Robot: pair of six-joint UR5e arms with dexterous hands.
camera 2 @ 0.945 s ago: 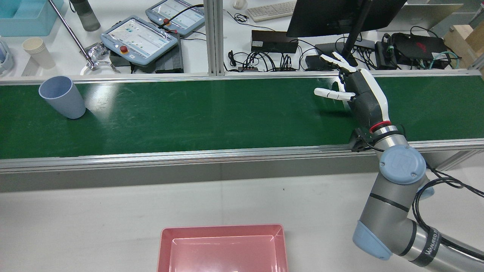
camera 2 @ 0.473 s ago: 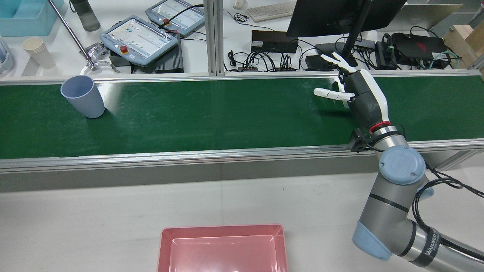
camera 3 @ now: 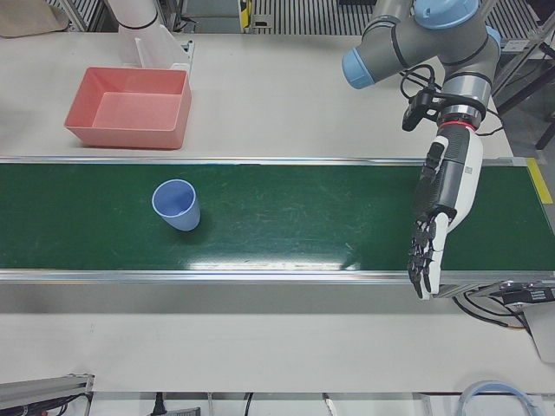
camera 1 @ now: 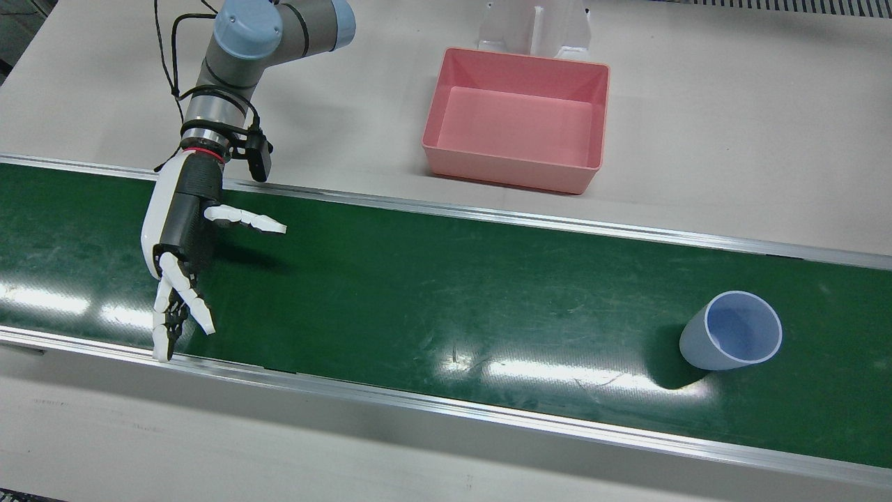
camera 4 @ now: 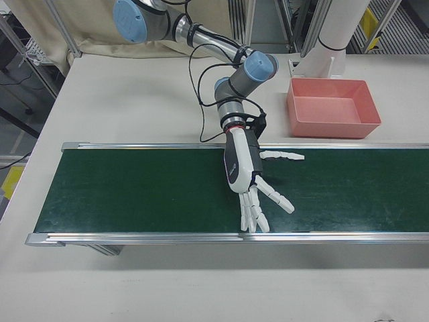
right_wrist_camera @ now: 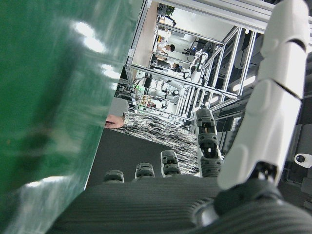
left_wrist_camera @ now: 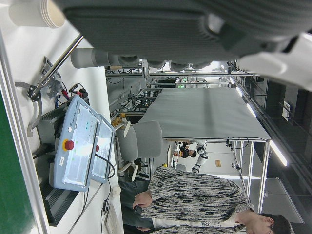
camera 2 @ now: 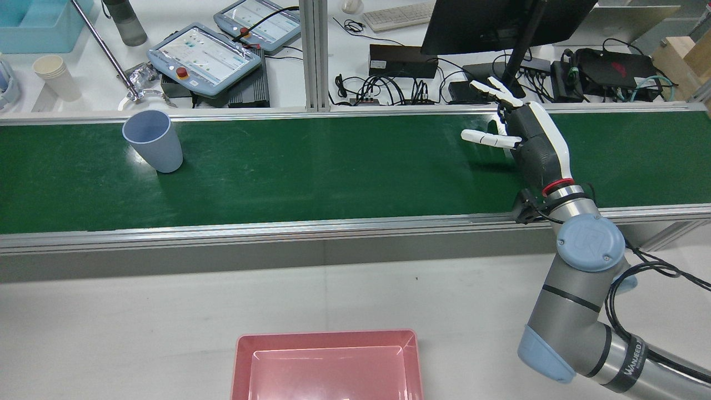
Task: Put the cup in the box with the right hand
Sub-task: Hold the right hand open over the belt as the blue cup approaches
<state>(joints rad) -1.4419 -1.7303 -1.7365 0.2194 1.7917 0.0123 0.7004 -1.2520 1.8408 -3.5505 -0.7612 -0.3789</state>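
A: The blue cup [camera 2: 153, 139] stands upright on the green belt [camera 2: 333, 166], mouth up, toward the belt's far edge in the rear view and way out at its left end.

B: And the right hand [camera 2: 527, 139]?

A: Hovering over the belt at the opposite end, well apart from the cup. Fingers [camera 1: 182, 293] spread wide, thumb jutting out sideways, holding nothing. Clear from the front view and the right-front view [camera 4: 244, 174].

B: Anything between them?

A: Only bare belt, scuffed, with bright glare patches along it. Silver rails [camera 2: 278, 228] run down both long edges.

B: The box?

A: The pink box [camera 1: 519, 118] sits on the pale table [camera 1: 732, 125] on the robot's side of the belt, open-topped, nothing inside. A white pedestal [camera 1: 533, 28] rises just behind it.

B: Left hand?

A: Out of sight in the left-front view, open, grasping nothing.

B: Beyond the belt?

A: A cluttered bench: two teach pendants [camera 2: 205, 53], tangled cables [camera 2: 377, 89], a monitor [camera 2: 489, 22], a keyboard [camera 2: 397, 15], a stack of paper cups [camera 2: 55, 76]. The left hand view catches a person [left_wrist_camera: 204, 202] in a patterned top beside a grey chair [left_wrist_camera: 139, 144].
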